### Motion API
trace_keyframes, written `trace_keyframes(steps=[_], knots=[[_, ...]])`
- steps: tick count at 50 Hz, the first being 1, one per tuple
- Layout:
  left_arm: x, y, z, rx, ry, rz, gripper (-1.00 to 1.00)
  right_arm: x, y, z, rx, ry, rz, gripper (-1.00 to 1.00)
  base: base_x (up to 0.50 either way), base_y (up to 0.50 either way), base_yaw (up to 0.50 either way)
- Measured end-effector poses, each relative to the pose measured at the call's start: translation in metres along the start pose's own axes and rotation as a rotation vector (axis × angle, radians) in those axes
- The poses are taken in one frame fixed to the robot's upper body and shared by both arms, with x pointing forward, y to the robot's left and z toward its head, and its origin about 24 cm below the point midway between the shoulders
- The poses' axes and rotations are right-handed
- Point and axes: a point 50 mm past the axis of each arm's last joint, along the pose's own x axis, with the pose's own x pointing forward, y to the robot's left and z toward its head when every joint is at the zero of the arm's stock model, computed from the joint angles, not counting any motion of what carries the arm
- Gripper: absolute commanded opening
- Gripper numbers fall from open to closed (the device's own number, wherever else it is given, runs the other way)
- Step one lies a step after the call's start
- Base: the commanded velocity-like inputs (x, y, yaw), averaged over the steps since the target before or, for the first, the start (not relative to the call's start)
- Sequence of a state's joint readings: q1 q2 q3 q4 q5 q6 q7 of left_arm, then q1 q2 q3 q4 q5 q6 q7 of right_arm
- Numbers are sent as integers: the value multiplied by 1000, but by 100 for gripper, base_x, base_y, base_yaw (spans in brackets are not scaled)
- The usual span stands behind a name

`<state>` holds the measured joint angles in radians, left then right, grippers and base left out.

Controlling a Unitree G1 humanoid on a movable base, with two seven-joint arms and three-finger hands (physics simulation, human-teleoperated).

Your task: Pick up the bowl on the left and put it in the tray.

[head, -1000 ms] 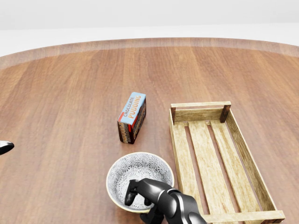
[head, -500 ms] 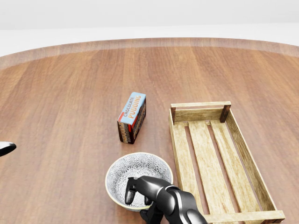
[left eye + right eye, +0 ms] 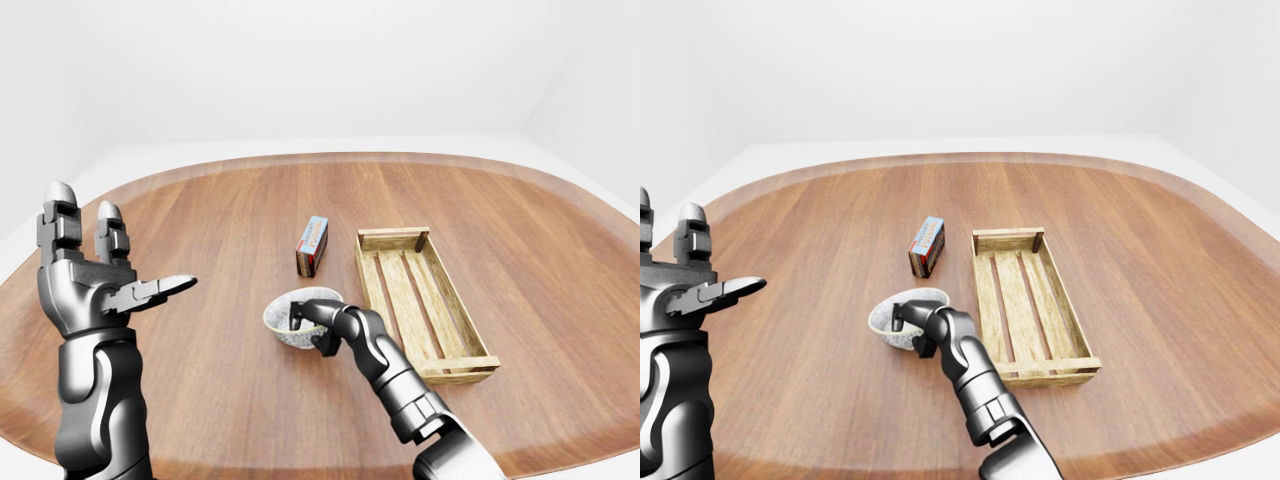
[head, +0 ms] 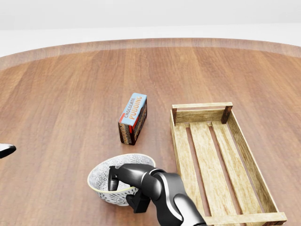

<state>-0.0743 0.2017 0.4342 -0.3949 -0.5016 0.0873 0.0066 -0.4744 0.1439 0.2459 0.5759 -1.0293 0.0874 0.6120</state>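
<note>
The grey patterned bowl [image 4: 100, 178] is tipped toward the head view's left, just left of the wooden slatted tray [image 4: 180, 151]. My right hand [image 4: 124, 193] is shut on its right-hand rim, with fingers hooked inside and the thumb under the outer wall. The bowl's right half is hidden behind that hand. Whether the bowl's base still touches the table, I cannot tell. The tray lies empty at the right. In the left-eye view my left hand [image 3: 118, 258] is raised at the far left, open and holding nothing.
A blue chocolate pudding box [image 4: 133, 117] stands on its long edge above the bowl and left of the tray's top end. The round wooden table [image 4: 66, 94] spreads wide to the left and top, its curved edge near the view's top.
The bowl has shifted left, away from the tray, and tipped, with my right hand still gripping its rim. The left hand has hardly moved.
</note>
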Motion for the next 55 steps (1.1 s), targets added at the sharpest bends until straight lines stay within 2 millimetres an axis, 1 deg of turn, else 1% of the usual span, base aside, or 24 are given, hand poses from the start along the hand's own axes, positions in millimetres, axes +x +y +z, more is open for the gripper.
trace_keyframes(steps=[10, 20, 29, 43, 48, 55], knots=[[0, -1, 1, -2, -6, -2, 100, -6, -14, 20, -82, -29, 6, -100, 0, 0, 0], [-1, -1, 2, -3, -10, -2, 100, -15, -35, 38, -170, -38, -90, -100, 0, 0, 0], [-1, 0, 4, -5, -15, 0, 100, -29, -58, 54, -261, -31, -207, -100, 0, 0, 0], [0, 0, 3, -4, -10, 2, 100, -57, -90, 71, -384, 19, -409, -100, 0, 0, 0], [0, 0, 3, -4, -11, 1, 100, -71, -103, 72, -414, 48, -492, -100, 0, 0, 0], [0, 0, 3, -4, -12, 1, 100, -93, -120, 69, -442, 103, -612, -100, 0, 0, 0]])
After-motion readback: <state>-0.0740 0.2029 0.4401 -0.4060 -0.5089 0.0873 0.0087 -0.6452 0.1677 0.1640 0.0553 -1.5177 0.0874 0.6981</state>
